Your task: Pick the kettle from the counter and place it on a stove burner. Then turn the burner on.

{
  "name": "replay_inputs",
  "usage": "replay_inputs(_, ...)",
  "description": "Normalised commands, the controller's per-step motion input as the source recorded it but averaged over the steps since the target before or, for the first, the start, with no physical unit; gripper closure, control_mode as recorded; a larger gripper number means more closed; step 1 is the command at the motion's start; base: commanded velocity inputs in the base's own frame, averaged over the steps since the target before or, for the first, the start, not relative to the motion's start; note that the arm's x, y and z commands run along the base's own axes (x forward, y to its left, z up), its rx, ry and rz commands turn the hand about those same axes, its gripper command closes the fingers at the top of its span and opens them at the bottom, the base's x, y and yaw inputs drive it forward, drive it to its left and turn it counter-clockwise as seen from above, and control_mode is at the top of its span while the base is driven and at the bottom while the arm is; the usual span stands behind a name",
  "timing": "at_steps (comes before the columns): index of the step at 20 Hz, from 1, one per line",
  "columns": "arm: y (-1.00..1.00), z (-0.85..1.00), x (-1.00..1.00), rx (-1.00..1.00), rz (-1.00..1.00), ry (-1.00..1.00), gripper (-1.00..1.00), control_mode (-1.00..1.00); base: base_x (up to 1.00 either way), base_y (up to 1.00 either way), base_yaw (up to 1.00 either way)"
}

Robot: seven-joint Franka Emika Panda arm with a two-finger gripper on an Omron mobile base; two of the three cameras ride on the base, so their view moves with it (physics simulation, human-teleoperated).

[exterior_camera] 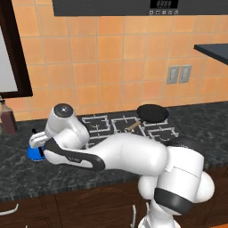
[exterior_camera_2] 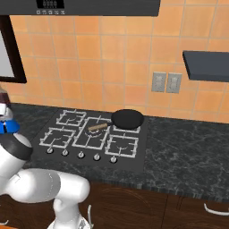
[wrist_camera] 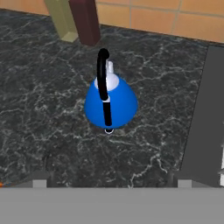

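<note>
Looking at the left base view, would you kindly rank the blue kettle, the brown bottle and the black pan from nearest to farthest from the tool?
The open tool is at the left end of the arm.
1. Bright-blue cone-shaped kettle, on the counter just below the tool.
2. Dark brown bottle, up-left by the wall.
3. Round black pan, far right on the cooktop.

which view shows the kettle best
The hand view: the kettle sits whole and unobstructed on the counter, black handle upright. In the left base view the arm hides part of it; the right base view catches a blue sliver.
</note>
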Motion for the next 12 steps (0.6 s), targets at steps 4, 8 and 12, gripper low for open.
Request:
replay_inputs(4, 0.26, -0.06, 0.05, 0.01, -0.10, 0.00, -1.00, -1.00, 0.00, 0.00, 0.00)
replay_inputs(8, 0.06, 0.00, 0.15, 0.00, -0.02, 0.00, -1.00, -1.00, 0.00, 0.00, 0.00)
replay_inputs(12, 0.02, -0.13, 0.28, 0.00, 0.00, 0.00, -1.00, -1.00, 0.00, 0.00, 0.00)
